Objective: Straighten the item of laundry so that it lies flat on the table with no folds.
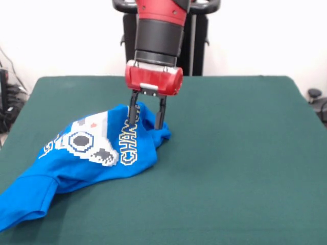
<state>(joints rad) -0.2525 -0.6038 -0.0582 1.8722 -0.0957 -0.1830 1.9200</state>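
The item of laundry [87, 153] is a bright blue T-shirt with a white game-controller print and "CHANGER" lettering. It lies crumpled on the left half of the dark green table [230, 153]. One sleeve reaches the front left edge, and its right end is humped up in a fold. My gripper [145, 124] has come down at a slant over that raised right end. Its two black fingers [132, 109] stand apart, above the raised fold, so it is open. The fingertips are above the cloth, well clear of the table top.
The red and black arm [158, 35] comes down over the table's far middle. Cables and dark equipment [7, 97] sit beyond the table's left edge. A dark object [317, 99] lies off its right edge.
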